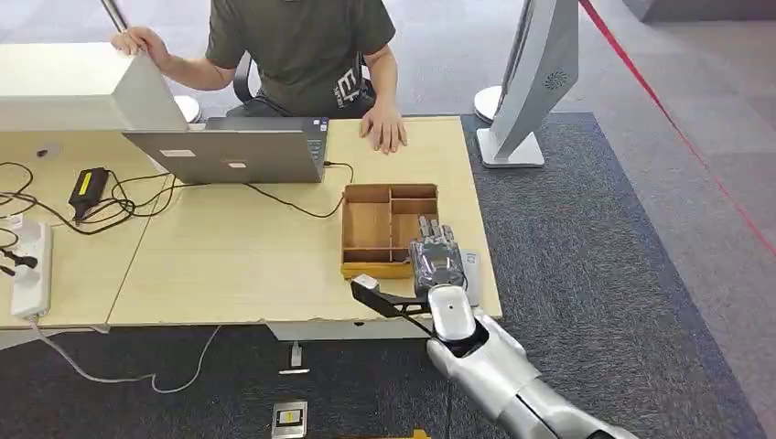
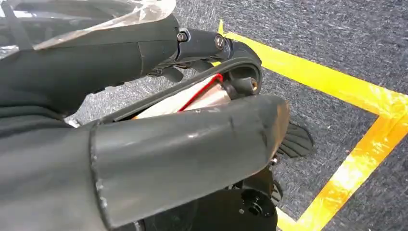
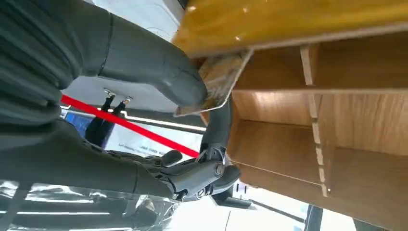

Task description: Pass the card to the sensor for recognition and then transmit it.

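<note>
Right wrist view: the robot's right hand [image 3: 144,106] pinches a thin pale card with rounded corners [image 3: 222,79] between thumb and fingers, right at the edge of the compartmented wooden tray [image 3: 337,134].
Head view: the same hand [image 1: 437,259] sits at the near right corner of the wooden tray [image 1: 366,224], palm down, with the card hidden beneath it.
Left hand: its finger state cannot be told from these pictures.
Step in hand: judging by the pinch at the tray's edge, the card is being picked up; showing it to the sensor is not yet done.
Next move: lifting the card clear of the tray wall without losing the thin pinch, then carrying it to the sensor, which I cannot identify here.
Surface: a light wooden desk [image 1: 238,265]; left of the tray stand an open grey laptop [image 1: 229,151] and black cables [image 1: 119,206].
Room: dark grey carpet [image 1: 595,274] to the tray's right; beyond the tray a seated person rests a hand [image 1: 384,128] on the desk.
</note>
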You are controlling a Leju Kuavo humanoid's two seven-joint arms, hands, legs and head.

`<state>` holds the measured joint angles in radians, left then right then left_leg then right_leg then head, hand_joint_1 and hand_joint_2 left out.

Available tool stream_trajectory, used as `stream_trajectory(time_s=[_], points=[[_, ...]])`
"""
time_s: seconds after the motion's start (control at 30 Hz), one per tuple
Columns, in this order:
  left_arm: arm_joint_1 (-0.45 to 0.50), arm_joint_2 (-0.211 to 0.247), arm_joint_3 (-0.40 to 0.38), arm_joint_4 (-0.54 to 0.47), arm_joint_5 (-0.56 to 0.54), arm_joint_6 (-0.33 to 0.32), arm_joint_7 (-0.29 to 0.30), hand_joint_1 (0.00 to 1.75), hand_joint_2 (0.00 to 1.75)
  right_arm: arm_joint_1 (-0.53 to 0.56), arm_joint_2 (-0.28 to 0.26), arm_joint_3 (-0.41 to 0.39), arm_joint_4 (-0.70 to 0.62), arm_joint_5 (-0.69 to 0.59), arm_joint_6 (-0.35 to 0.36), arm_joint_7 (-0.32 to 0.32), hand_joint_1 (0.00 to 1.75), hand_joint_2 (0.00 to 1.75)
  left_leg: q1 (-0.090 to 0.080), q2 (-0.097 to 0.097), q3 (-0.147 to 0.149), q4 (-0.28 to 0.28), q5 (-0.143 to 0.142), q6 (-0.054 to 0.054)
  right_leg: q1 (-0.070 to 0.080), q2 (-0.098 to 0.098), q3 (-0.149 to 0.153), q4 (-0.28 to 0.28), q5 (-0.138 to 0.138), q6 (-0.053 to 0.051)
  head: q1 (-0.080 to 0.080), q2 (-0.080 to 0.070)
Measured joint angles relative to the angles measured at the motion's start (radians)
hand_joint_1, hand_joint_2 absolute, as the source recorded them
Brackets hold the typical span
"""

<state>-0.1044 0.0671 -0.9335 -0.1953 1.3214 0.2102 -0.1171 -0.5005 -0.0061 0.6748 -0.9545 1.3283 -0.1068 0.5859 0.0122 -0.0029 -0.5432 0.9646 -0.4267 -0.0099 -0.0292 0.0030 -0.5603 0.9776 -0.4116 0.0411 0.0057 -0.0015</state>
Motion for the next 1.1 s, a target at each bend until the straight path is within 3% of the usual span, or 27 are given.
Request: stream_trajectory(time_s=[1.1], points=[[0.000, 0.000, 0.000, 0.000, 0.004, -0.010, 0.000, 0.00, 0.00, 0.050, -0.005, -0.007, -0.015, -0.038, 0.000, -0.038, 1.75, 1.75, 0.000, 0.000, 0.000, 0.000, 0.000, 0.000, 0.000, 0.000, 0.000, 0.000, 0.000, 0.000, 0.000, 0.000]])
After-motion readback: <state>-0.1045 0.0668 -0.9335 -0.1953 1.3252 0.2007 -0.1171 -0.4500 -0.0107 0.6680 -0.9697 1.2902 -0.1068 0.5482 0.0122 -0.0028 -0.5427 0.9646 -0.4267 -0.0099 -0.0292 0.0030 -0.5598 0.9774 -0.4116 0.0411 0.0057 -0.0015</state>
